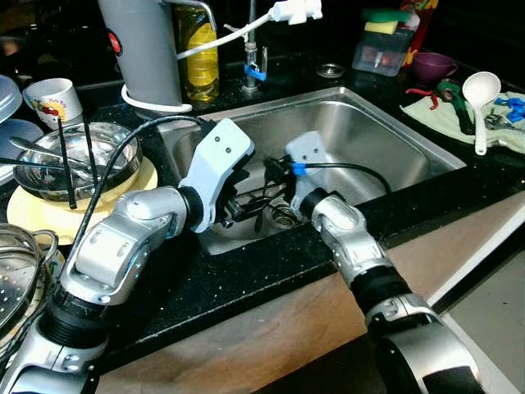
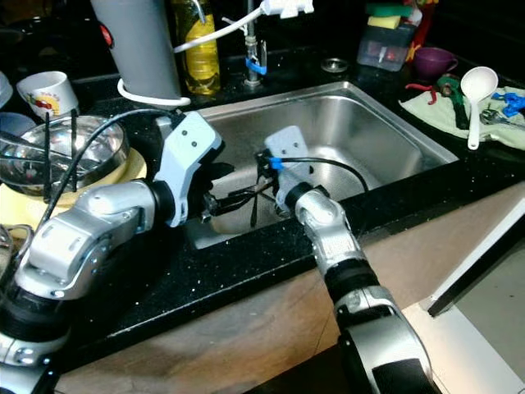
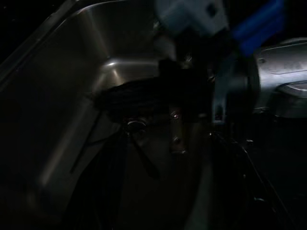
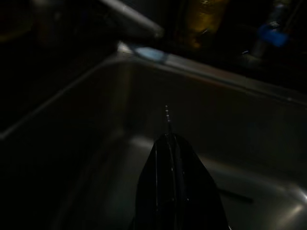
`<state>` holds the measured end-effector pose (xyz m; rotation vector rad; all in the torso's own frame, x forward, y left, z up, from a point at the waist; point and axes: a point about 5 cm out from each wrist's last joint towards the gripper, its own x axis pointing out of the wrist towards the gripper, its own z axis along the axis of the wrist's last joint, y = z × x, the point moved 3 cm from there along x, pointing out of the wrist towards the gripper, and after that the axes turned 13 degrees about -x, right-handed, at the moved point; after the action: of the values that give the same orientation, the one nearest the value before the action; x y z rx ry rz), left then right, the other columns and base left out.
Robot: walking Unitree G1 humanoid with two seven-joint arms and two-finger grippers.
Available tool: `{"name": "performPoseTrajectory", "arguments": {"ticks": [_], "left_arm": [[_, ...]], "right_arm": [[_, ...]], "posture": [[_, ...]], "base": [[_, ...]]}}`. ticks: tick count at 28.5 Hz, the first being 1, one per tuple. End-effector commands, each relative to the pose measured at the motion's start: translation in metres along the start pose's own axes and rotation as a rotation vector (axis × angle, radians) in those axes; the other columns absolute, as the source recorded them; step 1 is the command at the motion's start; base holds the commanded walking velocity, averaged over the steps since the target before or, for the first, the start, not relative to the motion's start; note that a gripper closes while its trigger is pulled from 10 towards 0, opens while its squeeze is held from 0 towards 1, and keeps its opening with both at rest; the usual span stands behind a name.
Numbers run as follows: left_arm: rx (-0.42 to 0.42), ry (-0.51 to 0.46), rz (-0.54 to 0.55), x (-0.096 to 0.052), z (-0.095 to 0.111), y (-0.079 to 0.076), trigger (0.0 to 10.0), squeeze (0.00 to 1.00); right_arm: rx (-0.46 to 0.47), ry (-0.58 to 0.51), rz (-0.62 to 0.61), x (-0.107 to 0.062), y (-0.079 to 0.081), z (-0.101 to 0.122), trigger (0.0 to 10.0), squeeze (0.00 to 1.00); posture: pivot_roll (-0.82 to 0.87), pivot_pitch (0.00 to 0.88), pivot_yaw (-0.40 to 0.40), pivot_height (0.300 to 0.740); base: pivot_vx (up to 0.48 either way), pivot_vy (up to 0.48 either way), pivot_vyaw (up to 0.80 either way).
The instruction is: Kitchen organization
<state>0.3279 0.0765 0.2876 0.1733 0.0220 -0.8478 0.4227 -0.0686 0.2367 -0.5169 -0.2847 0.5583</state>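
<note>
Down over sink (image 1: 426, 156) drain, right gripper (image 4: 169, 143) fingers pressed together; left gripper (image 1: 246, 207) fingers unreadable. Collision risk: gripper fingers nearly touching.

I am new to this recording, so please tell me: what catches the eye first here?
Both silver arms reach into the steel sink, the left pincer and right pincer meeting near the drain. On the robot's left, a steel bowl holds black chopsticks; a white ladle lies on the right.
</note>
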Motion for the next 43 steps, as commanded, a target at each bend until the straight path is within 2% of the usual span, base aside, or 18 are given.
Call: {"name": "performPoseTrajectory", "arguments": {"ticks": [1, 14, 15, 18, 19, 20, 21, 22, 26, 29, 31, 32, 33, 35, 36, 37, 39, 43], "left_arm": [[0.013, 0.023, -0.012, -0.001, -0.002, -0.003, 10.0, 0.0], [0.019, 0.028, -0.002, 0.0, -0.001, -0.003, 10.0, 0.0], [0.018, 0.028, -0.001, 0.0, -0.001, -0.003, 10.0, 0.0], [0.018, 0.028, -0.001, 0.0, -0.001, -0.003, 10.0, 0.0], [0.022, 0.021, 0.006, 0.0, -0.001, -0.002, 10.0, 0.0], [0.025, 0.017, 0.01, 0.0, 0.0, -0.001, 10.0, 0.0], [0.027, 0.009, 0.014, 0.0, 0.001, -0.001, 10.0, 0.0], [0.028, -0.005, 0.024, 0.001, 0.002, 0.0, 10.0, 0.0], [0.021, -0.043, 0.058, 0.002, 0.006, 0.004, 10.0, 0.0], [-0.012, -0.093, 0.068, 0.003, 0.012, 0.003, 10.0, 0.0], [-0.048, -0.117, 0.053, 0.004, 0.013, -0.001, 10.0, 0.0], [-0.048, -0.117, 0.053, 0.004, 0.013, -0.001, 10.0, 0.0], [-0.07, -0.126, 0.048, 0.004, 0.013, -0.003, 10.0, 0.0], [-0.159, -0.193, -0.013, 0.002, 0.017, -0.013, 10.0, 0.0], [-0.189, -0.217, -0.047, 0.0, 0.018, -0.017, 10.0, 0.0], [-0.207, -0.228, -0.072, -0.003, 0.018, -0.02, 10.0, 0.0], [-0.213, -0.23, -0.083, -0.004, 0.017, -0.021, 10.0, 0.0], [-0.271, -0.255, -0.023, -0.011, 0.014, -0.012, 10.0, 0.0]], "right_arm": [[0.0, 0.091, 0.051, -0.003, 0.011, -0.02, 10.0, 0.0], [-0.02, 0.167, 0.065, -0.002, 0.004, -0.027, 10.0, 0.0], [-0.016, 0.171, 0.061, -0.001, 0.002, -0.027, 10.0, 0.86], [-0.016, 0.173, 0.056, -0.001, 0.001, -0.027, 10.0, 0.86], [-0.016, 0.168, 0.035, -0.001, -0.004, -0.024, 10.0, 0.89], [-0.015, 0.164, 0.024, 0.0, -0.006, -0.023, 10.0, 0.89], [-0.013, 0.159, 0.013, 0.0, -0.008, -0.022, 10.0, 0.7], [-0.006, 0.142, -0.011, 0.0, -0.013, -0.018, 10.0, 0.0], [0.058, 0.052, -0.117, 0.0, -0.033, 0.0, 10.0, 0.0], [0.233, -0.135, -0.293, -0.008, -0.061, 0.029, 10.0, 0.0], [0.367, -0.242, -0.327, -0.017, -0.067, 0.045, 10.0, 0.0], [0.367, -0.242, -0.327, -0.017, -0.067, 0.045, 10.0, 0.0], [0.413, -0.278, -0.319, -0.021, -0.066, 0.05, 10.0, 0.0], [0.575, -0.382, -0.215, -0.036, -0.054, 0.064, 10.0, 0.0], [0.617, -0.418, -0.159, -0.045, -0.046, 0.068, 10.0, 0.0], [0.63, -0.438, -0.119, -0.052, -0.04, 0.071, 10.0, 0.0], [0.628, -0.442, -0.102, -0.056, -0.036, 0.071, 10.0, 0.0], [0.636, -0.404, -0.099, -0.08, -0.019, 0.059, 10.0, 0.0]], "posture": [[-0.06, 0.179, -0.009, 0.74], [-0.06, 0.179, -0.006, 0.74], [-0.06, 0.179, -0.006, 0.74], [-0.06, 0.179, -0.006, 0.74], [-0.06, 0.179, -0.006, 0.74], [-0.06, 0.179, -0.006, 0.74], [-0.06, 0.179, -0.006, 0.74], [-0.06, 0.179, -0.006, 0.74], [-0.07, 0.174, -0.005, 0.74], [-0.07, 0.17, -0.005, 0.74], [-0.07, 0.168, -0.003, 0.74], [-0.07, 0.168, -0.003, 0.74], [-0.07, 0.168, -0.003, 0.74], [-0.07, 0.168, -0.003, 0.74], [-0.08, 0.164, -0.003, 0.74], [-0.08, 0.164, -0.003, 0.74], [-0.08, 0.164, -0.003, 0.74], [-0.08, 0.156, -0.009, 0.74]], "base": [[0.0, 0.0, 0.0], [0.0, 0.0, 0.0], [0.0, 0.0, 0.0], [0.0, 0.0, 0.0], [0.0, 0.0, 0.0], [0.0, 0.0, 0.0], [0.0, 0.0, 0.0], [0.0, 0.0, 0.0], [0.0, 0.0, 0.0], [0.0, 0.0, 0.0], [0.0, 0.0, 0.0], [0.0, 0.0, 0.0], [0.0, 0.0, 0.0], [0.0, 0.0, 0.0], [0.0, 0.0, 0.0], [0.0, 0.0, 0.0], [0.0, 0.0, 0.0], [0.0, 0.0, 0.0]]}}
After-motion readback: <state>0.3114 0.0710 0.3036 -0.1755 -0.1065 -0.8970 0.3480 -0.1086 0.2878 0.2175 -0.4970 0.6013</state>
